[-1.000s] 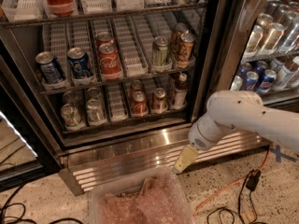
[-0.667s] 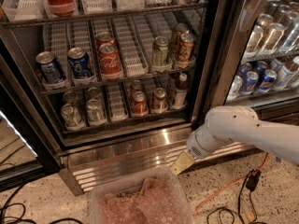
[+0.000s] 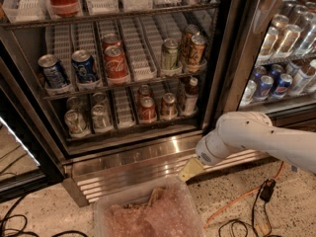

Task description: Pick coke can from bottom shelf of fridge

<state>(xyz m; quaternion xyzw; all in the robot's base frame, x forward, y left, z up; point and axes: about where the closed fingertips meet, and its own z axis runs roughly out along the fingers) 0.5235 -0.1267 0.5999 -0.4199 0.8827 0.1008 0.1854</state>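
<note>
Camera view: pick not yet begun.
Coke can point(image 3: 147, 110) sat untouched on bottom shelf point(image 3: 124, 113), mid-frame; gripper point(image 3: 190, 169) hung lower right, outside fridge point(image 3: 231, 58). I couldn't tell its jaws' state.

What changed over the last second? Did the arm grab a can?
The white arm has sunk a little and its gripper has edged slightly left, low in front of the fridge. It has taken hold of nothing. The coke can on the bottom shelf and the other cans stayed where they were.
</note>
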